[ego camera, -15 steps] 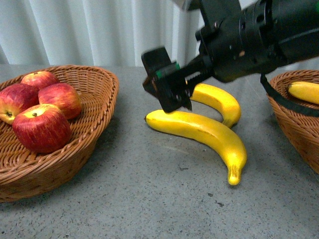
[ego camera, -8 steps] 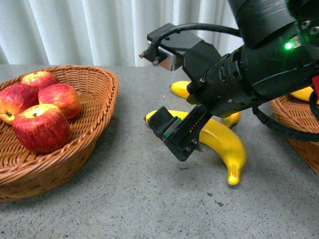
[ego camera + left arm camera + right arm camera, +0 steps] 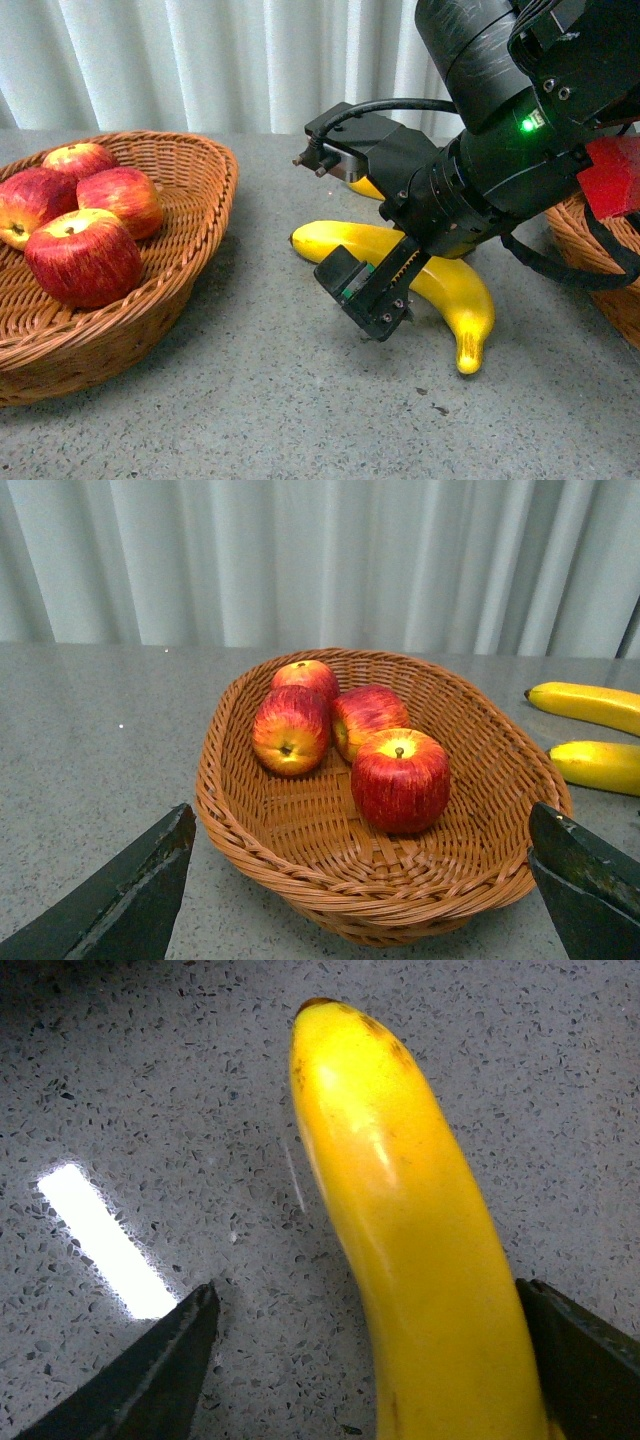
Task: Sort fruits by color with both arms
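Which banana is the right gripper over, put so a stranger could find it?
On the grey table, look between the apple basket and the other wicker basket. It is the front banana, nearer the camera, between the open jaws of the right gripper; the rear banana is mostly hidden behind the arm.

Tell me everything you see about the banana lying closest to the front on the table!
The front banana is long, curved and bright yellow, smooth and shiny like plastic, with dark tips and a few small brown flecks. It lies flat on the speckled grey table. The right end effector is open with one finger on each side of it, not yet closed on it.
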Motion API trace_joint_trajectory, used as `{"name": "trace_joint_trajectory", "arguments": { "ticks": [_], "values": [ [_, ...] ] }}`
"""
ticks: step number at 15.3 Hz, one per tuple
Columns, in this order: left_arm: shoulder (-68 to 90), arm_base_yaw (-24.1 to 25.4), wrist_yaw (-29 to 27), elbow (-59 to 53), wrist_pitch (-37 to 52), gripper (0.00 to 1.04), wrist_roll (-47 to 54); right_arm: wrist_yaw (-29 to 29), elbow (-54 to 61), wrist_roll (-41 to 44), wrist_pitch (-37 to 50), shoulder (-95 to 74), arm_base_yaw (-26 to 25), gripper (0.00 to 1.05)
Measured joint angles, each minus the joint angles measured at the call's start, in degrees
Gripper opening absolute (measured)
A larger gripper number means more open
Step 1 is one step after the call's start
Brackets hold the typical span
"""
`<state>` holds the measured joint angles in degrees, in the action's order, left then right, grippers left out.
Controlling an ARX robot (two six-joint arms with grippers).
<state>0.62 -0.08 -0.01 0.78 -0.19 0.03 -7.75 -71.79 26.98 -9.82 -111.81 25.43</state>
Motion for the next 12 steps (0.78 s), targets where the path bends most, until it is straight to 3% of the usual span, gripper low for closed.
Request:
{"name": "trace_joint_trajectory", "arguments": {
  "ticks": [4,6,9,12],
  "values": [
    [0.0,0.02,0.0,0.0,0.0,0.98,0.0,-0.02,0.79,0.79,0.9,0.04,-0.52,0.48],
    [0.0,0.02,0.0,0.0,0.0,0.98,0.0,-0.61,0.81,0.5,2.29,0.68,-1.6,0.34],
    [0.0,0.02,0.0,0.0,0.0,0.98,0.0,-3.28,0.96,-2.03,5.66,6.95,-6.08,0.33],
    [0.0,0.02,0.0,0.0,0.0,0.98,0.0,-4.55,3.61,-2.64,5.86,16.74,-15.5,0.33]
  ]
}}
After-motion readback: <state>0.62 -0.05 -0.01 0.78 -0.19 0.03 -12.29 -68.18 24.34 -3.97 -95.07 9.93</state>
